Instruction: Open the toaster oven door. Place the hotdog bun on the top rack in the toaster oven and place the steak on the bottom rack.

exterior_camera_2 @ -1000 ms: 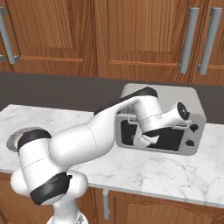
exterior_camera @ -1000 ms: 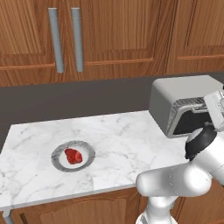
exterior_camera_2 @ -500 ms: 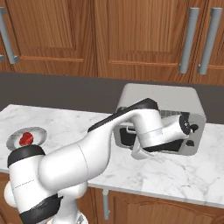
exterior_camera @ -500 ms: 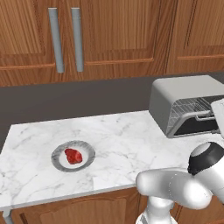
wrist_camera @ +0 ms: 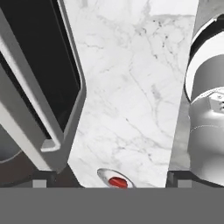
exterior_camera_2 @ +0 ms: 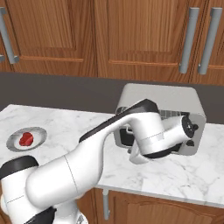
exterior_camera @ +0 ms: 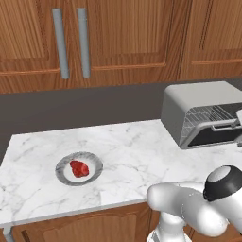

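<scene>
Left base view looks down over a white marble counter (exterior_camera: pixel 127 146) under brown wooden cabinets (exterior_camera: pixel 118 38), with the toaster oven (exterior_camera: pixel 201 111) standing at the counter's far right end. From this side I can see the toaster oven door (exterior_camera: pixel 215 134) dropped partly down and silver wire racks (exterior_camera: pixel 208 116) showing in the opening above it; I cannot tell the top rack from the bottom rack here. Well apart to the left, about midway between the counter's back and front edges, the steak (exterior_camera: pixel 79 168) lies red in the middle of a small grey plate (exterior_camera: pixel 92 163). My white arm curves up from the lower right corner. Right base view shows the same counter from the other side: my forearm and wrist cross in front of the toaster oven (exterior_camera_2: pixel 175 98) and hide most of its front, so the door and racks are not readable there, while the steak (exterior_camera_2: pixel 26 139) on its plate (exterior_camera_2: pixel 38 132) sits at the far left. Hand view, rolled on its side, gives the close detail the others lack: the grey-framed door (wrist_camera: pixel 41 96) with its dark glass fills the left, bare marble runs beside it, and the steak (wrist_camera: pixel 117 182) on its plate (wrist_camera: pixel 104 174) peeks in at the bottom edge. My gripper's two dark fingertips (wrist_camera: pixel 40 183) stand at opposite sides of that view, spread wide with nothing between them.
</scene>
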You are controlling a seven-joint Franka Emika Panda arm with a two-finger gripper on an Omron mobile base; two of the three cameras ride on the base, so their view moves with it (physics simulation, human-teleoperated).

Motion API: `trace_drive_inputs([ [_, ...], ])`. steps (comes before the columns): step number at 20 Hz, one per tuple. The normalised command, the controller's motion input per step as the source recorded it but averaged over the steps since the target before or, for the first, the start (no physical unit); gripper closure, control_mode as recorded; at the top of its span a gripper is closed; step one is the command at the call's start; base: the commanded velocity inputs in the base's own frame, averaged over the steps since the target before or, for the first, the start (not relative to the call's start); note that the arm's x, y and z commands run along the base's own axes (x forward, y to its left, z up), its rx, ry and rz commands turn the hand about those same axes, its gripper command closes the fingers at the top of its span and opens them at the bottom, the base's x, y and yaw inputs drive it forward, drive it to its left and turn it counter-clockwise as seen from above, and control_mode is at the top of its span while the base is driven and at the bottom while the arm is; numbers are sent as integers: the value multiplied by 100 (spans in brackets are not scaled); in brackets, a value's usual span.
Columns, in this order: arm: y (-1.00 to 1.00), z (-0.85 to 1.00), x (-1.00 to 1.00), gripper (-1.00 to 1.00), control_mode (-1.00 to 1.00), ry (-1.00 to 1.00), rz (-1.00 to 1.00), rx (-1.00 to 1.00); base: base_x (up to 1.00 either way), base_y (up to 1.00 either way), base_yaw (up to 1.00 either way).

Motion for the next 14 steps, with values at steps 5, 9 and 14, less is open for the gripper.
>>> trace_drive_inputs([
  [5,0,37,0,-100,-100,-1,24,-4,0,0,0],
  [9,0,24,0,-100,-100,-15,58,-23,0,0,0],
  [14,0,19,2,-100,-100,-32,62,-40,0,0,0],
])
